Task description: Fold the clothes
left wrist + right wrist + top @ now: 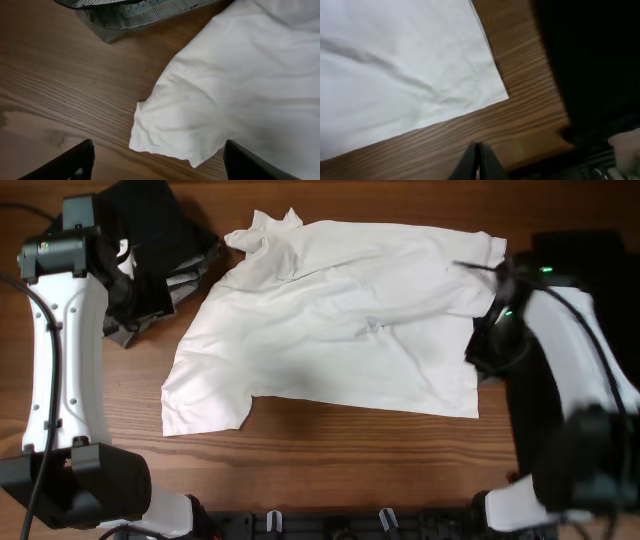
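Observation:
A white T-shirt (pixel 340 320) lies spread flat across the middle of the wooden table, collar at the far left. My left gripper (pixel 128 265) is at the far left by a pile of clothes. In the left wrist view it (pixel 157 150) is open and empty above bare wood, just short of a sleeve of the shirt (pixel 210 105). My right gripper (pixel 483 360) is at the shirt's right edge. In the right wrist view it (pixel 479 150) is shut and empty over bare wood, just off the shirt's near corner (pixel 470 85).
A pile of dark and grey clothes (pixel 160 250) sits at the far left; its striped grey edge shows in the left wrist view (pixel 135 15). A black mat (pixel 570 255) covers the table's right side, and shows in the right wrist view (pixel 590 60).

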Controlling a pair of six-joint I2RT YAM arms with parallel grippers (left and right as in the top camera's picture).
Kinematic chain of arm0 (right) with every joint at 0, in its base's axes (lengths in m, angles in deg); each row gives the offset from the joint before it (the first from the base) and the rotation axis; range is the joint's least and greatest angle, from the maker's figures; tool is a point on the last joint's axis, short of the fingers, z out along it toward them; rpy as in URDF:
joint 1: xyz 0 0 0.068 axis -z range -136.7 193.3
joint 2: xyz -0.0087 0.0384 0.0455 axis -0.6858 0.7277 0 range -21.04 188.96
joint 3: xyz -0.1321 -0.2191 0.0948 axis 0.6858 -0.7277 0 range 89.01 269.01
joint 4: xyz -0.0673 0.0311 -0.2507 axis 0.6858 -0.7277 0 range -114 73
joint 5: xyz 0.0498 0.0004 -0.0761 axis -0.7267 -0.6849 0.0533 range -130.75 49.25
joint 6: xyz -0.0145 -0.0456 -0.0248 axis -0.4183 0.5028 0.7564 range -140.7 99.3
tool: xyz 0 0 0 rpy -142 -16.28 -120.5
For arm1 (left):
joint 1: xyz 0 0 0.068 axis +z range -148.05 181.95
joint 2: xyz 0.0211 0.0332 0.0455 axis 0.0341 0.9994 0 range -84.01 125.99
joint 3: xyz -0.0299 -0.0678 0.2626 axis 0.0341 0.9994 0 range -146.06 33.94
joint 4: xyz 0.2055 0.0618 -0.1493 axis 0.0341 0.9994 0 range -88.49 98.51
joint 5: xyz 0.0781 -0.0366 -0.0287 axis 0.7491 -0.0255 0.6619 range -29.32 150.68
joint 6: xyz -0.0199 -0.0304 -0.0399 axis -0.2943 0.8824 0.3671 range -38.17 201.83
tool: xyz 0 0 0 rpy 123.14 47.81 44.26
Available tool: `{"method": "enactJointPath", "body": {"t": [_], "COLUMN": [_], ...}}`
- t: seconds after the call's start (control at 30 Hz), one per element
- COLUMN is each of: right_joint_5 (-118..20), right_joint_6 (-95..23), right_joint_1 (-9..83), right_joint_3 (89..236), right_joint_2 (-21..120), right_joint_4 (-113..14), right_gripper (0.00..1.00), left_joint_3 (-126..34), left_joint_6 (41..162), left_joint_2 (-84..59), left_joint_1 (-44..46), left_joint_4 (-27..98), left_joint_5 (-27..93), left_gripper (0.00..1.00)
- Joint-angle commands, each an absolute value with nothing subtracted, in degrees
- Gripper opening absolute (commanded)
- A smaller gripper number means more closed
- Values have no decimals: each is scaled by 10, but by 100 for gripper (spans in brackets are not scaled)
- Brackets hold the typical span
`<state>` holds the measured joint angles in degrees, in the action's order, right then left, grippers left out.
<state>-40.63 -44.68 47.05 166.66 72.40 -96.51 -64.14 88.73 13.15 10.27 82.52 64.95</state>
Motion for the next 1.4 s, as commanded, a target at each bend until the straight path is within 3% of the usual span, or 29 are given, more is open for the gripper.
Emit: {"method": "enactJointPath", "body": {"t": [0.0,0.03,0.07,0.13,0.37,0.53,0.63,0.7,0.73,0.77,0.8,0.87,1.13,1.37], "right_joint_5": [-367,-357,-361,-402,-460,-483,-483,-483,-482,-475,-462,-459,-399,-373], "right_joint_6": [-459,-471,-478,-479,-514,-567,-614,-623,-627,-627,-609,-568,-507,-507], "right_joint_1": [471,471,471,471,471,471,471,471,471,471,471,471,471,471], "right_joint_3": [1684,1684,1684,1650,1454,1356,1321,1296,1288,1287,1293,1316,1514,1530], "right_joint_2": [636,624,620,627,680,708,716,722,723,723,722,718,638,620], "right_joint_4": [-995,-1007,-1011,-971,-818,-701,-642,-587,-564,-550,-537,-555,-884,-940], "right_gripper": [4,4,16,54,71,73,80,78,69,57,29,8,4,4], "left_joint_3": [-643,-641,-635,-615,-571,-571,-571,-565,-561,-555,-544,-526,-394,-215], "left_joint_6": [918,918,918,918,917,917,917,917,917,917,917,917,960,960], "left_joint_2": [124,124,124,124,124,108,101,101,101,101,101,101,102,102], "left_joint_1": [120,124,127,131,131,131,131,131,131,132,134,140,178,178], "left_joint_4": [844,846,845,840,844,870,877,881,881,878,872,857,739,573], "left_joint_5": [652,648,642,623,612,612,596,581,582,582,582,582,512,430], "left_gripper": [81,81,81,81,80,76,76,74,74,74,74,74,77,81]}}
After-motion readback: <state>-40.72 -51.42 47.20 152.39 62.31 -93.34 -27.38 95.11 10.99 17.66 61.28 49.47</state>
